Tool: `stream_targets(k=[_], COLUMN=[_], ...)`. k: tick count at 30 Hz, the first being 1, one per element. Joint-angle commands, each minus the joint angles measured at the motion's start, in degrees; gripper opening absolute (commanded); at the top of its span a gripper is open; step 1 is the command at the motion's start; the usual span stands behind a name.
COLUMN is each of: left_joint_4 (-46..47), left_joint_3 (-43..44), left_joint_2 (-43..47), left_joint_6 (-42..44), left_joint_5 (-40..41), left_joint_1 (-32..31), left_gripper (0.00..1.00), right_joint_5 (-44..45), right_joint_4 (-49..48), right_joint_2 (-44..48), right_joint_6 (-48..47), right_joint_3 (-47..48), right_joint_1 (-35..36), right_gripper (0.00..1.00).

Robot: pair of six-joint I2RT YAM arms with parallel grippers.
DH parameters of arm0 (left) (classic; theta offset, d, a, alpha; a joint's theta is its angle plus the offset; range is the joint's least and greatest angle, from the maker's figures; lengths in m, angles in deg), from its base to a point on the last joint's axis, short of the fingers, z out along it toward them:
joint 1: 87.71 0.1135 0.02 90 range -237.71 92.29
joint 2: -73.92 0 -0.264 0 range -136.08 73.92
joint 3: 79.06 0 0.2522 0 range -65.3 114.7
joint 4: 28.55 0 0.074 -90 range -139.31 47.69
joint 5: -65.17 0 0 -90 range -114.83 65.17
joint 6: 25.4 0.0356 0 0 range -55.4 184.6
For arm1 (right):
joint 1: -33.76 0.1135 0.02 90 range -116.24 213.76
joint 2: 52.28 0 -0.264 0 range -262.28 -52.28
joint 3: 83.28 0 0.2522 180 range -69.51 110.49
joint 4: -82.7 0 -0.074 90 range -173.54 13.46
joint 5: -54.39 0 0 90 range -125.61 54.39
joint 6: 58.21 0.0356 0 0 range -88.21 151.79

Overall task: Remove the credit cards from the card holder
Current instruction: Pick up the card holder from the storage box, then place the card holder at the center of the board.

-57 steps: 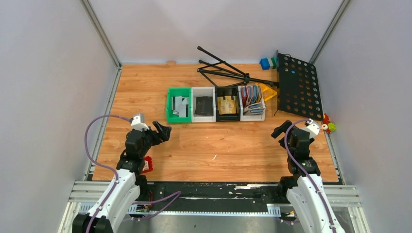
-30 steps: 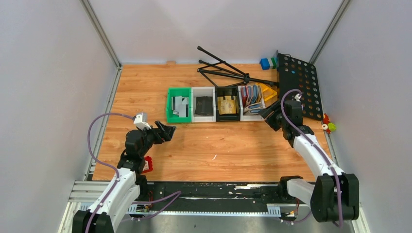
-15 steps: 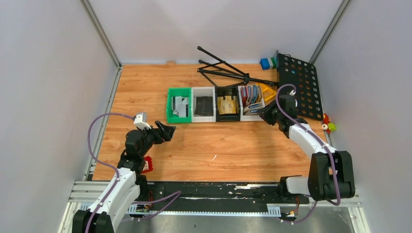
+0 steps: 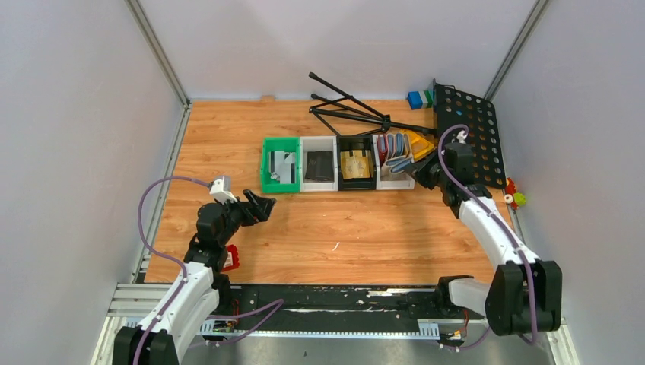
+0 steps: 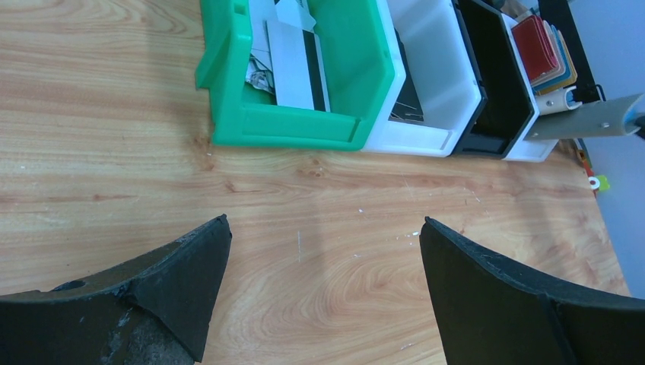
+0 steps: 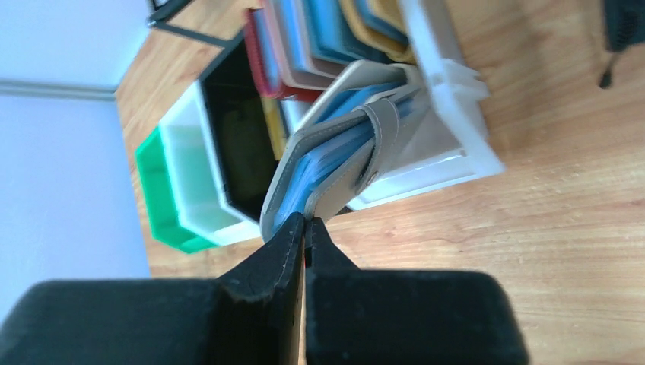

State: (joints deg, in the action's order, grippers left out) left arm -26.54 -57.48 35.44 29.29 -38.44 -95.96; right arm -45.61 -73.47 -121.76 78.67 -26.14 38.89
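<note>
The grey-blue card holder (image 6: pixel 342 163) leans partly out of the rightmost white bin (image 6: pixel 456 144), folded, with its strap across it and blue pockets showing inside. My right gripper (image 6: pixel 304 220) is shut on its lower edge. From above, that right gripper (image 4: pixel 424 173) sits at the bin's right end, beside the card holder (image 4: pixel 403 163). Pale credit cards (image 5: pixel 293 53) lie in the green bin (image 4: pixel 280 169). Any cards inside the holder are hidden. My left gripper (image 5: pixel 325 228) hovers open over bare wood, short of the green bin (image 5: pixel 304 122).
A white bin with a black flat item (image 4: pixel 319 163) and a black bin with a tan item (image 4: pixel 355 164) stand between the end bins. Red and blue holders (image 6: pixel 304 38) stand in the rightmost bin. A folded black stand (image 4: pixel 357 110) and perforated plate (image 4: pixel 468 137) lie behind.
My right arm reached from the near edge to the rightmost bin and its jaws closed on the card holder, which now tilts out of the bin. The left arm barely moved.
</note>
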Motion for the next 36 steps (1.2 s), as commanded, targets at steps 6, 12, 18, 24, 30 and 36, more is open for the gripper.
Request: stream_targets(k=[6,12,18,24,30,36], left_joint_4=[4.8,8.11,11.58,14.08,14.42,14.48], left_joint_3=[-0.11,0.09,0.59,0.22,0.34,0.79], left_joint_2=[-0.94,-4.19,-7.27,-8.72,-10.01,-11.56], left_joint_6=[-0.7,-1.19,-0.76,-0.92,-0.6,-0.81], left_joint_5=[-2.83,-6.72,-12.22,-13.52,-13.66,-14.7], left_joint_1=[0.17,0.15,0.01,-0.87,-1.22,-1.96], left_gripper=[1.0,1.0,0.99,0.99,0.99,0.99], right_joint_5=[-17.76,-19.95,-18.7,-9.2,-5.31,-2.83], right_joint_4=[5.28,19.66,21.49,21.5,18.68,13.46], right_joint_2=[12.65,15.9,19.68,15.62,9.11,12.12], right_joint_6=[-13.97,-26.37,-30.73,-33.15,-30.95,-28.2], right_joint_3=[5.04,9.04,7.15,8.15,9.58,5.3], right_joint_1=[0.7,3.45,8.78,25.76,37.85,37.83], right_gripper=[0.0,0.0,0.0,0.0,0.61,0.71])
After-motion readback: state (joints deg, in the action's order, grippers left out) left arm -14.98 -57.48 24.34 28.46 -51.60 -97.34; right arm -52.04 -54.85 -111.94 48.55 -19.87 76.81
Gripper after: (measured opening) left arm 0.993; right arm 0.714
